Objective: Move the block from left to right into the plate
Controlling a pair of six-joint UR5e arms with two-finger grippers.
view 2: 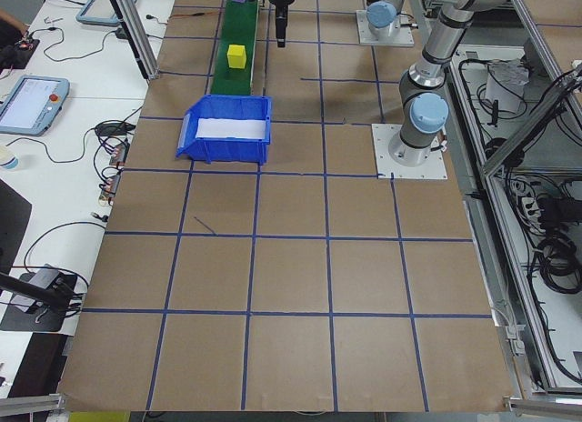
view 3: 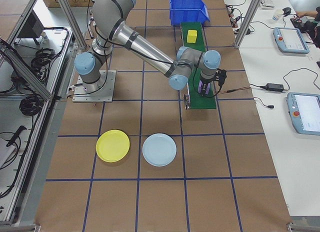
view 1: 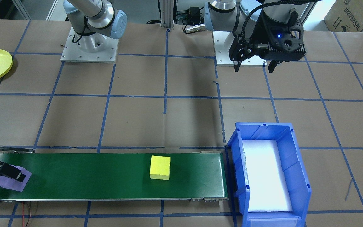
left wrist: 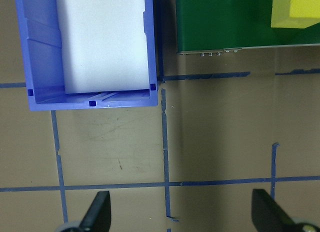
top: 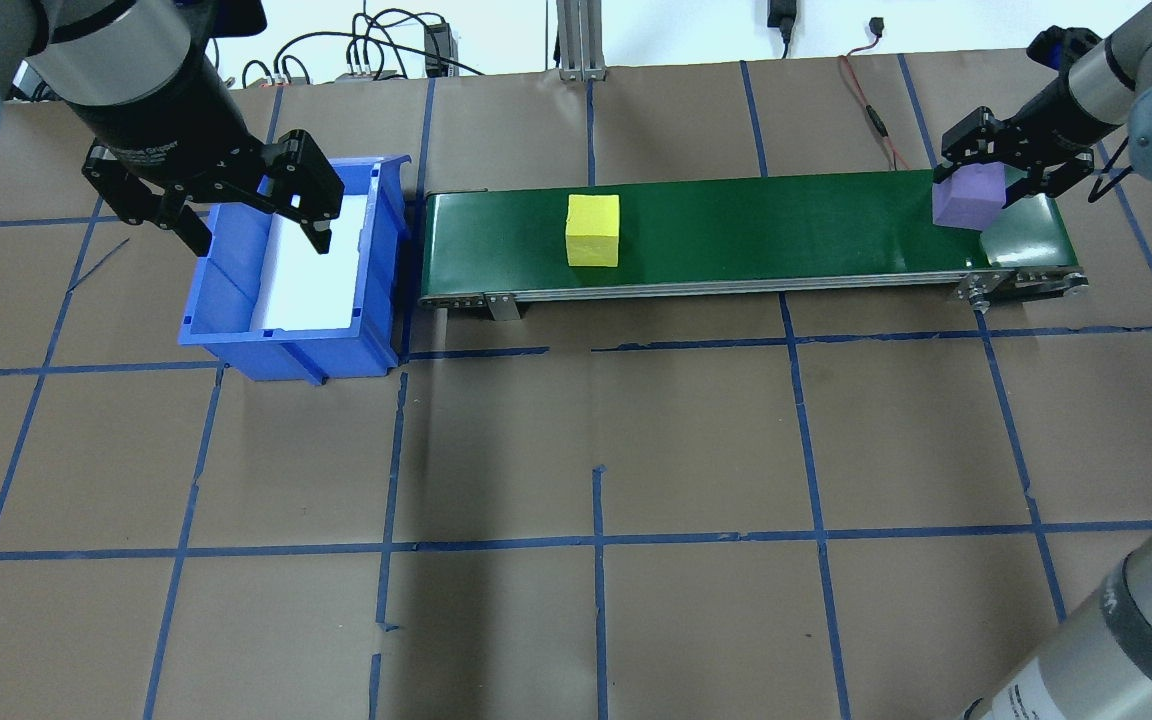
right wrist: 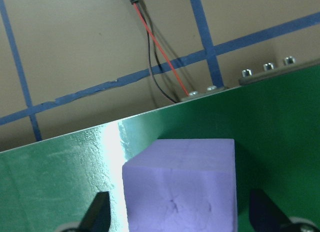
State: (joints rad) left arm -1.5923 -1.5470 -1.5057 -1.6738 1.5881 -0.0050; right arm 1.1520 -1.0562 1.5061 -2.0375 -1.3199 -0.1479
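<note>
A purple block sits at the right end of the green conveyor belt. My right gripper is lowered around it. In the right wrist view the purple block lies between the two fingertips with a gap on each side, so the gripper is open. A yellow block rests mid-belt. My left gripper hangs open and empty above the bare table. A yellow plate and a light blue plate lie on the table beyond the belt's right end.
The blue bin with a white liner stands against the belt's left end. A red and black cable runs behind the belt near the purple block. Brown paper with blue tape lines covers the table.
</note>
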